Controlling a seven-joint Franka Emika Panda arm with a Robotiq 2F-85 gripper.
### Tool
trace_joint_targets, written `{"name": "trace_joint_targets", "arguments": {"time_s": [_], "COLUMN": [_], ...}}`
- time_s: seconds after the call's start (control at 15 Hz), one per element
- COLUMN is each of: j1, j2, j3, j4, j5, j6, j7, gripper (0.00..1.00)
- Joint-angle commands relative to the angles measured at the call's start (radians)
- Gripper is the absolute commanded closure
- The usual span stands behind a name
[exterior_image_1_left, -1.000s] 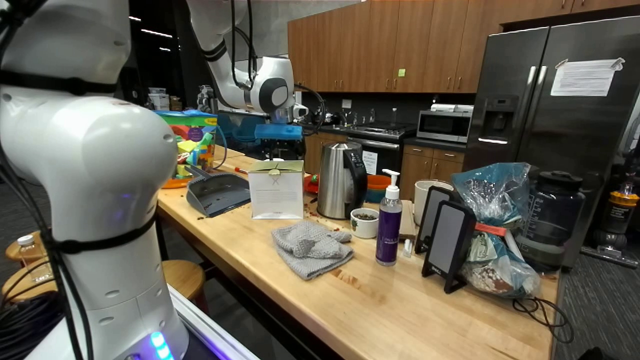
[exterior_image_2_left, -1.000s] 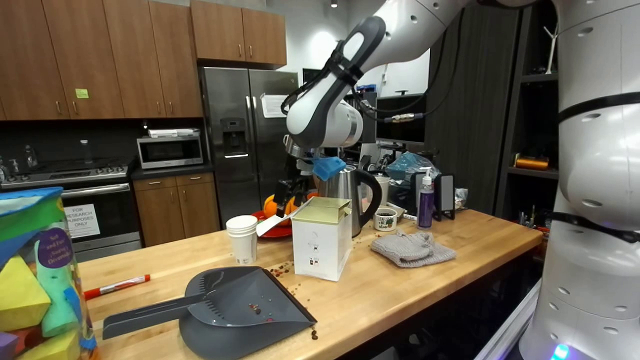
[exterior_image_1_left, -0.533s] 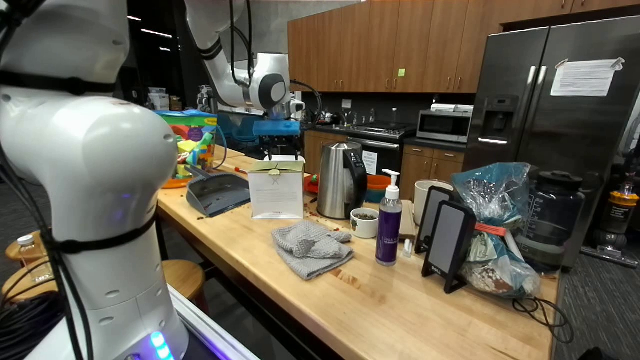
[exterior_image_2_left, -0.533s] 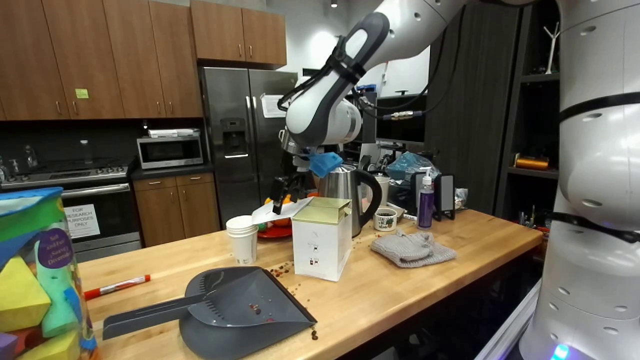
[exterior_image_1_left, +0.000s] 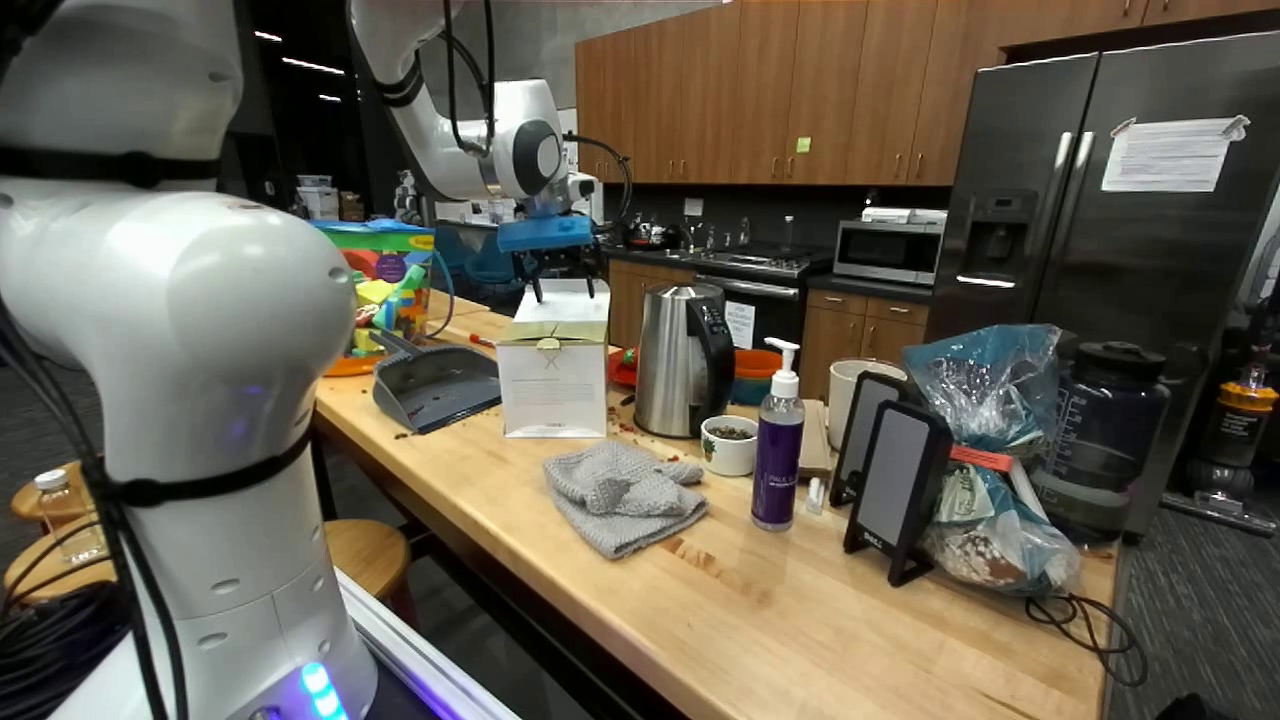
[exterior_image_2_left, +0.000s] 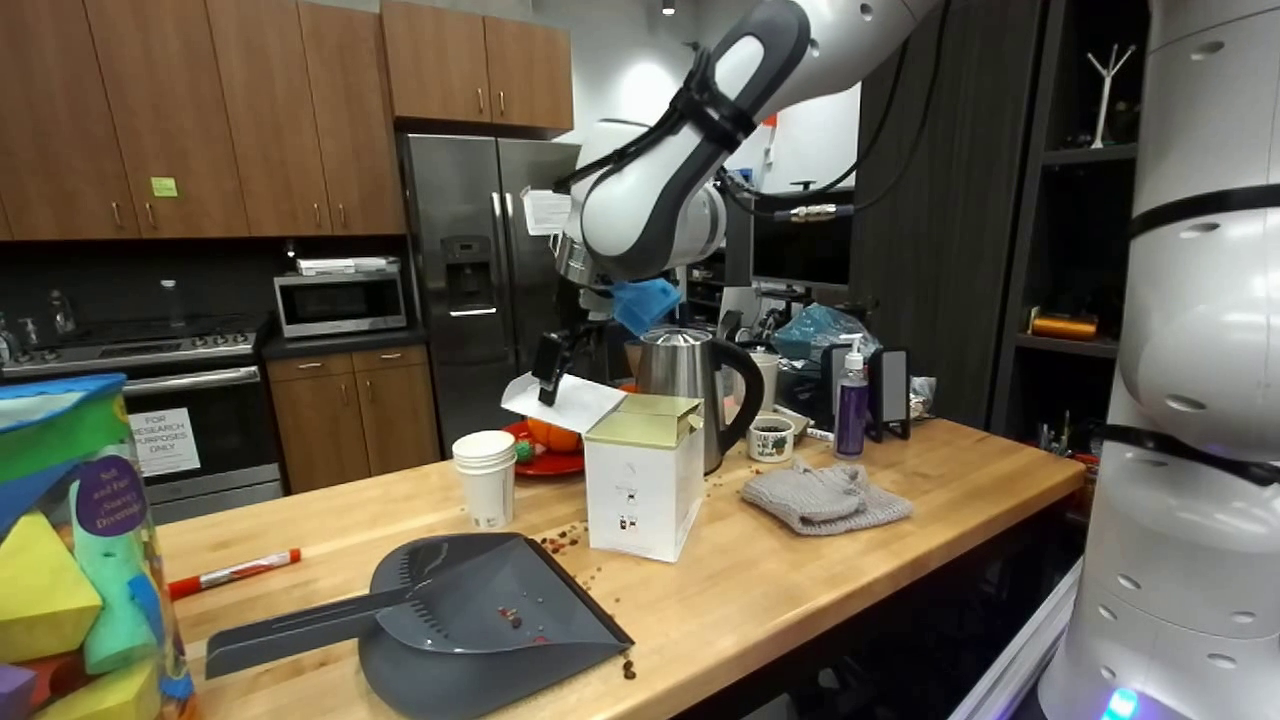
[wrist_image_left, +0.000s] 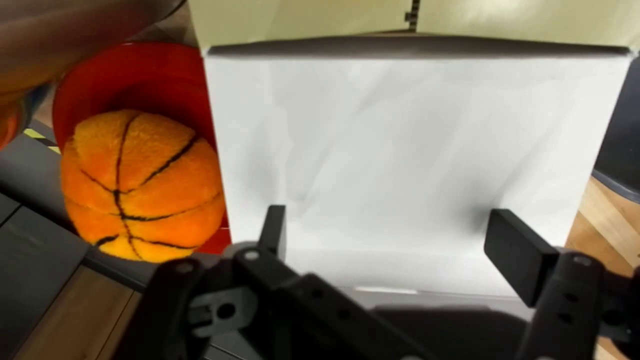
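A white carton (exterior_image_1_left: 553, 390) with an olive-green top stands upright on the table; it also shows in an exterior view (exterior_image_2_left: 640, 495). Its white flap (exterior_image_2_left: 575, 405) sticks out from the top's back edge, raised slightly, its free end bent. My gripper (exterior_image_1_left: 564, 295) is above and behind the carton. In the wrist view my gripper (wrist_image_left: 387, 217) is open, fingers wide apart, with nothing between them. Both fingertips lie over the upper face of the flap (wrist_image_left: 380, 140), touching or very close. An orange toy basketball (wrist_image_left: 142, 185) in a red dish (wrist_image_left: 145, 65) lies beside the flap.
A steel kettle (exterior_image_1_left: 665, 370) stands close beside the carton. Stacked paper cups (exterior_image_2_left: 485, 490) and a grey dustpan (exterior_image_2_left: 480, 630) are nearby. A grey cloth (exterior_image_1_left: 625, 495), a small bowl (exterior_image_1_left: 729, 450), a purple pump bottle (exterior_image_1_left: 777, 465) and speakers (exterior_image_1_left: 895, 485) stand along the table.
My gripper has risen. The flap has swung up from sloping steeply down to slightly above level, uncovering more of the red dish. The carton body has stayed in place.
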Motion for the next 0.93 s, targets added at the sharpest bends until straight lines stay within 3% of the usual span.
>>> {"name": "trace_joint_targets", "arguments": {"time_s": [0.0,0.33,0.87], "j1": [0.000,-0.005,0.003], "j2": [-0.078,-0.127,-0.257], "j3": [-0.002,0.001,0.013], "j4": [-0.053,-0.080,-0.146], "j5": [-0.070,-0.121,-0.093], "j6": [0.018,0.029,-0.075], "j7": [0.064,0.108,0.095], "gripper": [0.00,0.00,0.00]}}
